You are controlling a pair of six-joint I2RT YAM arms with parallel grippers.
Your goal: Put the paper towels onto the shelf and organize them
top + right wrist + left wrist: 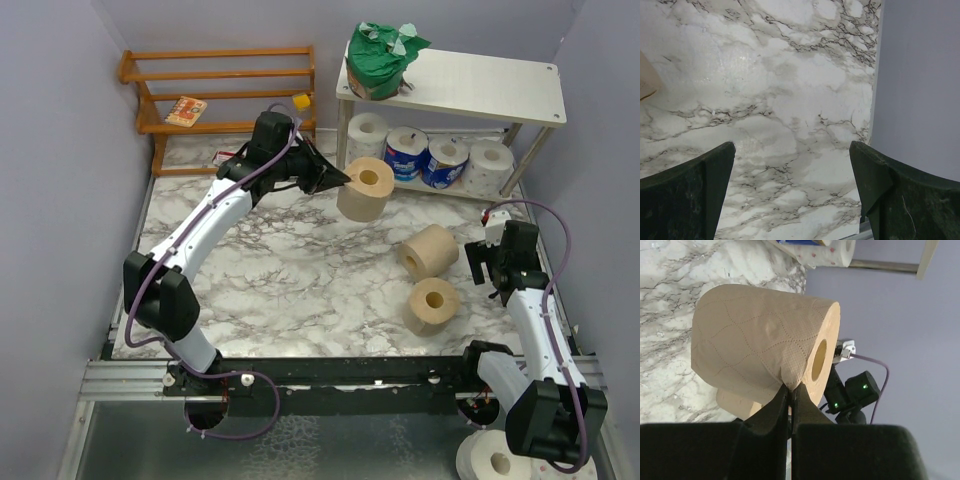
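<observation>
My left gripper (345, 181) is shut on the edge of a tan-brown paper roll (366, 189), pinching its outer paper and holding it in front of the white shelf (480, 84); the wrist view shows the roll (760, 347) above the closed fingers (790, 390). Two more tan rolls (428, 251) (433, 305) lie on the marble table. On the shelf's lower tier stand a white roll (368, 134), two blue-wrapped rolls (406, 152) (443, 162) and a dotted roll (488, 166). A green-wrapped pack (381, 60) sits on top. My right gripper (482, 264) is open and empty over the table.
An orange-brown wooden rack (220, 95) stands at the back left with a small packet (186, 110) on it. Purple walls close the sides. Another white roll (495, 462) lies below the table's front edge. The table's right edge (874, 120) is beside my right gripper.
</observation>
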